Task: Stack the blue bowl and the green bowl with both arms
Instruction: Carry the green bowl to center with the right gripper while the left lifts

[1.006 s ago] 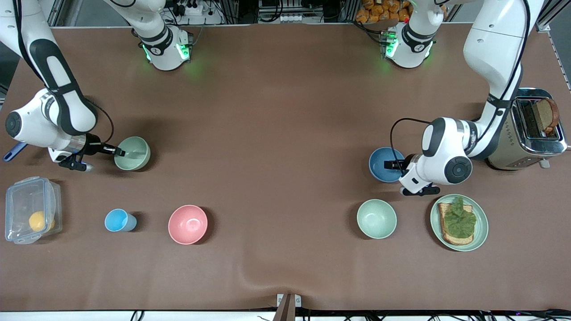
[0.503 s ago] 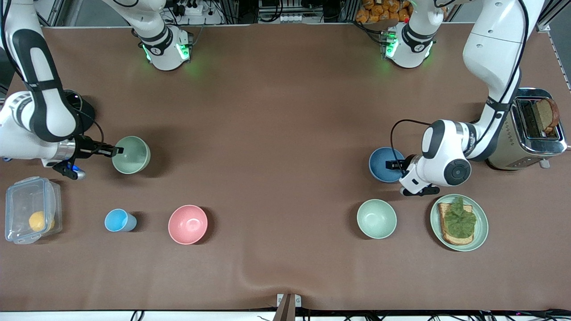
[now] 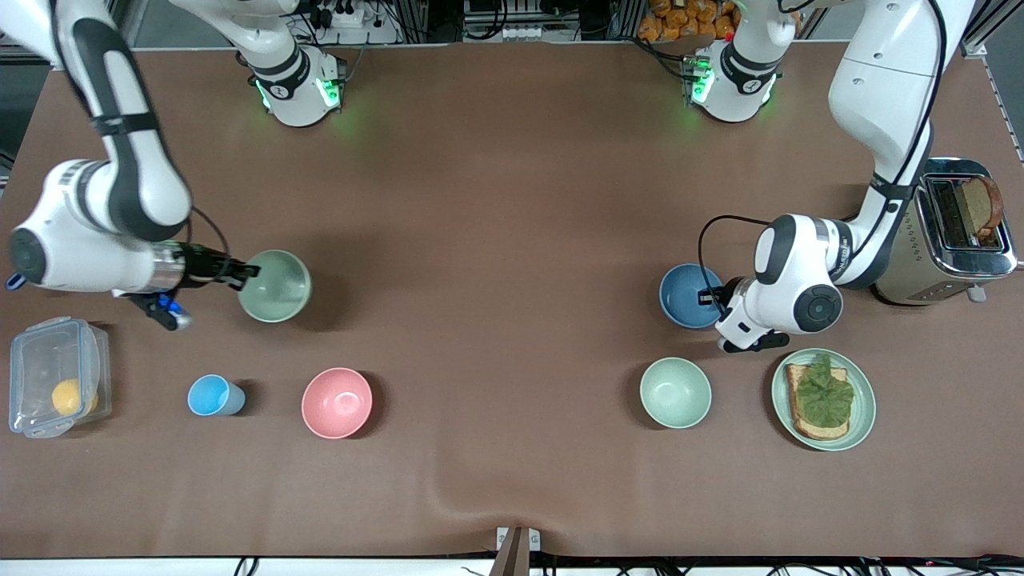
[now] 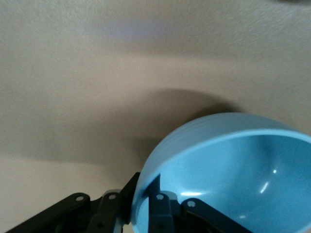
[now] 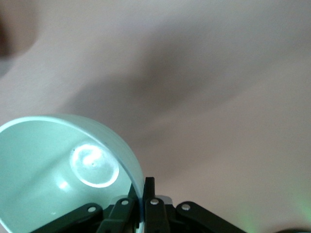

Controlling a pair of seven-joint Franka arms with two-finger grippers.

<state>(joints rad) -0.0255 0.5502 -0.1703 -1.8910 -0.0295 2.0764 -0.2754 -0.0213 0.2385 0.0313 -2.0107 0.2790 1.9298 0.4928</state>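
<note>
Since a second ago the green bowl (image 3: 275,286) has travelled toward the middle of the table, carried by the right gripper (image 3: 242,274), and now hangs over bare tabletop with its shadow on the cloth beside it. That gripper is clamped on the bowl's rim, one finger inside and one outside, as the right wrist view shows at the rim of the green bowl (image 5: 68,170) where the right gripper (image 5: 144,201) pinches it.

The blue bowl (image 3: 690,294) has barely shifted; it sits toward the left arm's end of the table, near the toaster (image 3: 952,240). The left gripper (image 3: 707,297) grips its rim on the toaster side, fingers closed across the wall; the left wrist view shows the blue bowl (image 4: 233,170) with the left gripper (image 4: 146,204) astride its edge. Whether the bowl is touching the table or slightly lifted cannot be told.

Nearer the front camera than the blue bowl stand a mint-green bowl (image 3: 675,392) and, beside it, a green plate (image 3: 862,416) carrying toast with lettuce (image 3: 822,398). At the right arm's end, a pink bowl (image 3: 337,402), a light-blue cup (image 3: 213,395) and a clear lidded container (image 3: 32,360) holding an orange (image 3: 67,395) stand in a row.
</note>
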